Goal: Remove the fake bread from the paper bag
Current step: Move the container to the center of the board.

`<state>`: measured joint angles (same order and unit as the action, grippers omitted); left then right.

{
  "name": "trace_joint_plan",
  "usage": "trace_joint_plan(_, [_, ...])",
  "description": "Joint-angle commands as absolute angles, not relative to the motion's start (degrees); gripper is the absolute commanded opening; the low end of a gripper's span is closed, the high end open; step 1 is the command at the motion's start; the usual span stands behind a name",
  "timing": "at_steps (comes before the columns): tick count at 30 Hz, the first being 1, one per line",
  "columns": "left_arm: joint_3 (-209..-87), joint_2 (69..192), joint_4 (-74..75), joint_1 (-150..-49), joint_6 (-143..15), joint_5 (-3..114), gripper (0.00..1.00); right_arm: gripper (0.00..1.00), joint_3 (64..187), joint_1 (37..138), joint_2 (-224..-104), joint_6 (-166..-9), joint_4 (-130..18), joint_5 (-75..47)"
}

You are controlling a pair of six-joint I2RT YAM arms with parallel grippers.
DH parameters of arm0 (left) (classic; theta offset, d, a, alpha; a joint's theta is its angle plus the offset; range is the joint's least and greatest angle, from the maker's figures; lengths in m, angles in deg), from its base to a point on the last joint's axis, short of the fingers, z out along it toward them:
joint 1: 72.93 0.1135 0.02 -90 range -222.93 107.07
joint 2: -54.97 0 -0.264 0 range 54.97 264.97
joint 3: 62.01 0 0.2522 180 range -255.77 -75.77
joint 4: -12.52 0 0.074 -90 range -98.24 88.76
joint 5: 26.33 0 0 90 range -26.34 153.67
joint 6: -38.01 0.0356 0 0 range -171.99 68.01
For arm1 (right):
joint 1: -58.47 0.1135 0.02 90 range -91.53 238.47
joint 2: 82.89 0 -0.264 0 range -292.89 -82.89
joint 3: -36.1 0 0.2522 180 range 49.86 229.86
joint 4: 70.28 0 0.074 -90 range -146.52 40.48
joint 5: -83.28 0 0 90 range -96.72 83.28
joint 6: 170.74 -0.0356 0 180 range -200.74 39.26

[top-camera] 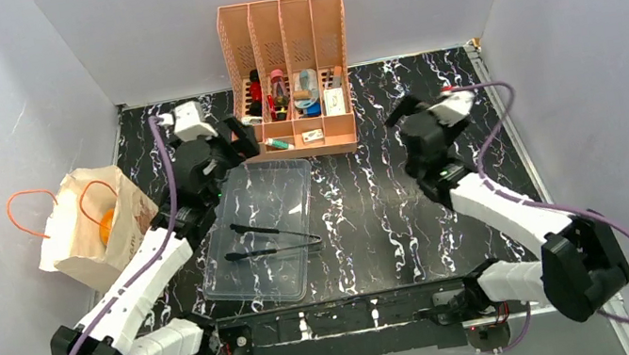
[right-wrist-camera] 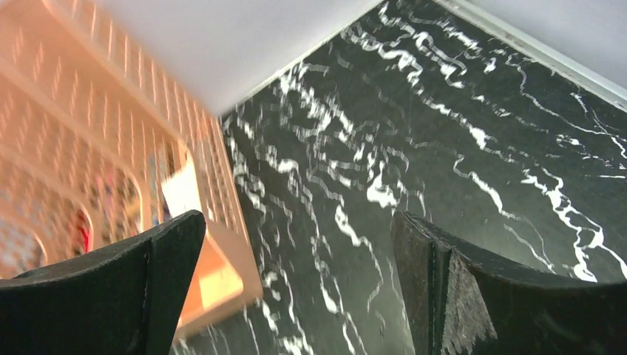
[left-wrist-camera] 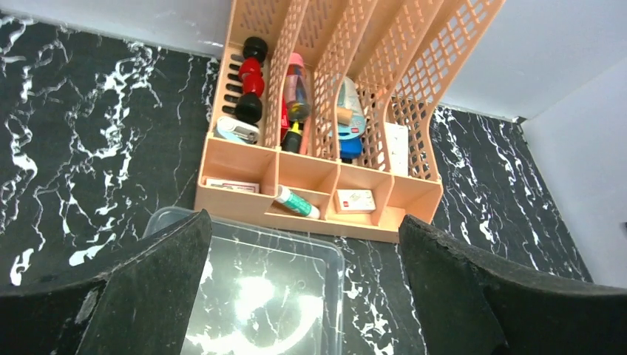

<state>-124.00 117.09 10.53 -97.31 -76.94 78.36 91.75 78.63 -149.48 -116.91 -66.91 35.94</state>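
Observation:
The cream paper bag (top-camera: 133,209) with orange cord handles sits at the table's left edge, its mouth facing up and left. Inside the mouth shows one orange piece of the fake bread (top-camera: 108,225); anything else in the bag is hidden. My left gripper (top-camera: 235,152) hangs open to the right of the bag, above the far end of the clear tray, and holds nothing (left-wrist-camera: 303,222). Over bare table at the right, my right gripper (top-camera: 405,125) is also open and empty (right-wrist-camera: 297,218).
A clear plastic tray (top-camera: 287,177) lies in the middle with black tongs (top-camera: 273,239) in it. A peach desk organizer (top-camera: 290,76) full of small items stands at the back centre. Grey walls close in on the left, back and right.

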Motion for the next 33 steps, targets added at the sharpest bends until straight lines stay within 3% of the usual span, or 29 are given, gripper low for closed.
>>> trace_joint_plan(1, [-133.81,119.24,-0.04,-109.58,-67.71,99.52,0.98,0.98,95.47,92.09,-153.29,-100.84,-70.59,52.9])
trace_joint_plan(5, [-142.84,121.67,-5.11,-118.93,-61.53,116.32,0.98,0.95,94.65,99.49,-154.25,-89.55,-75.71,50.49])
trace_joint_plan(10, [-150.47,120.08,-15.1,-121.1,-61.82,136.23,0.98,0.89,92.75,108.77,-153.15,-82.74,-76.78,46.01])
trace_joint_plan(14, [-146.42,117.54,1.78,-121.1,-40.85,149.23,0.98,0.87,90.68,117.4,-153.58,-80.88,-78.39,46.23])
trace_joint_plan(16, [-143.41,116.53,18.11,-120.7,-24.75,151.41,0.98,0.87,89.74,122.13,-154.92,-79.48,-79.57,46.83])
trace_joint_plan(18, [-142.18,114.84,23.75,-119.86,-19.5,152.51,0.98,0.87,89.7,125.44,-157.01,-78.44,-79.88,47.92])
trace_joint_plan(24, [-147.39,110.94,-6.44,-116.97,-40.12,155.73,0.98,0.88,90.89,131.48,-162.67,-77.73,-79.59,47.8])
trace_joint_plan(33, [-154.44,107.92,-12.98,-115.32,-39.23,159.07,0.98,0.9,89.55,131.95,-165.06,-78.09,-79.68,37.92])
